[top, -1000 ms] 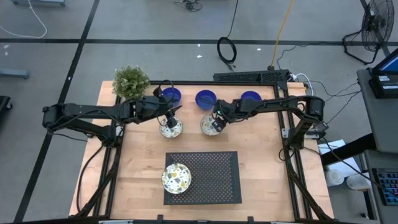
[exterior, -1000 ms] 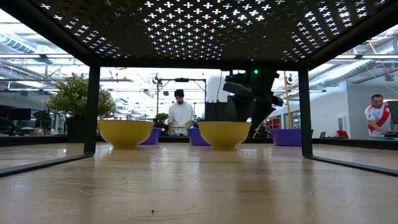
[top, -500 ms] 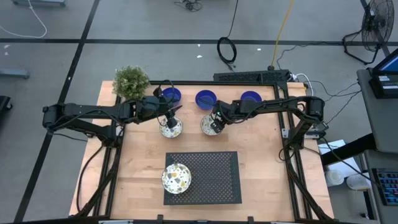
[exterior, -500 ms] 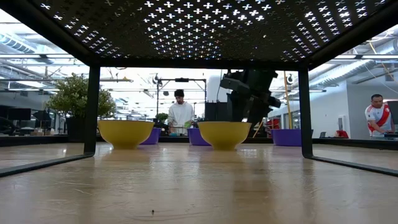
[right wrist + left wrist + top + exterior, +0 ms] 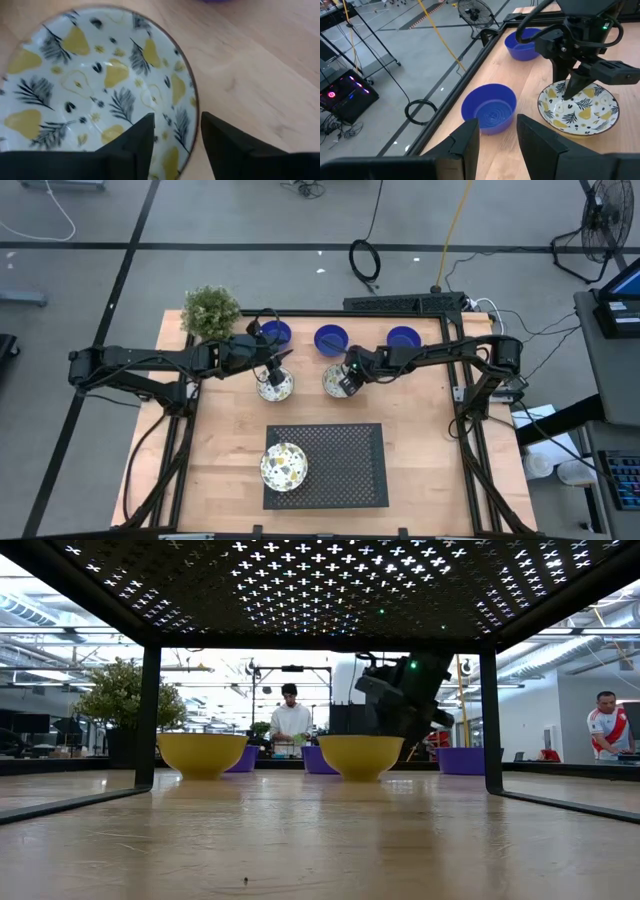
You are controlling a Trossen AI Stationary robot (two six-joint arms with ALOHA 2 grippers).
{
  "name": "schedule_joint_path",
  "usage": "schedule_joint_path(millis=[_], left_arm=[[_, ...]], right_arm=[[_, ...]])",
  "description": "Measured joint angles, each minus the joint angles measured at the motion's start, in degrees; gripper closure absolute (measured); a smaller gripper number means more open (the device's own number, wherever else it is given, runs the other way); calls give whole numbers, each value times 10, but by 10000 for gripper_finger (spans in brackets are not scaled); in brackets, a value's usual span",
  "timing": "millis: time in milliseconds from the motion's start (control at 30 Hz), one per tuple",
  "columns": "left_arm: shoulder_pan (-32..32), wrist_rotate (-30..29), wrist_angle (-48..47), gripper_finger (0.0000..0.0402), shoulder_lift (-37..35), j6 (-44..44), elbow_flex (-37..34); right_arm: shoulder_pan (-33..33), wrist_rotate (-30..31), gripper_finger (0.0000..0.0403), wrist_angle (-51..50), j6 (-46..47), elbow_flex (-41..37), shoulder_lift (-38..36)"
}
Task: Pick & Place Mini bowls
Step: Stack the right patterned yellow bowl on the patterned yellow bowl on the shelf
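Two white leaf-patterned bowls stand on the wooden table in the high view, the left one (image 5: 274, 387) and the right one (image 5: 334, 381). A third patterned bowl (image 5: 284, 466) sits on the black perforated mat (image 5: 345, 465). Three blue bowls (image 5: 275, 333), (image 5: 330, 338), (image 5: 403, 337) line the far edge. My right gripper (image 5: 175, 125) is open and low at the right patterned bowl (image 5: 95, 85), one finger inside its rim and one outside. My left gripper (image 5: 497, 127) is open above the left patterned bowl's far rim, higher up. My right gripper comes from above, slanting from the table's right, with one finger (image 5: 142, 137) over the bowl's inside and the other finger (image 5: 220, 142) outside the rim (image 5: 192, 117). The bowl stands on the table. Whether a finger touches the rim, I cannot tell.
A potted plant (image 5: 211, 310) stands at the table's far left corner. In the low view the two patterned bowls show yellow outsides (image 5: 202, 754), (image 5: 360, 756) beyond the mat's black frame (image 5: 148, 715). People stand in the room behind. Bare wood lies around the mat.
My right gripper has tipped and shifted a little over the right patterned bowl's rim. The bowls have stayed where they were.
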Motion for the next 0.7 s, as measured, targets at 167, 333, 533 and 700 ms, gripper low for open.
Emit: schedule_joint_path(millis=[167,333,533,700], left_arm=[[0,0,0,266,0,0,0],[0,0,0,266,0,0,0],[0,0,0,266,0,0,0],[0,0,0,266,0,0,0]], right_arm=[[-1,0,277,4,-2,0,0],[-2,0,289,3,-2,0,0],[-2,0,300,3,-6,0,0],[-2,0,314,3,-11,0,0]])
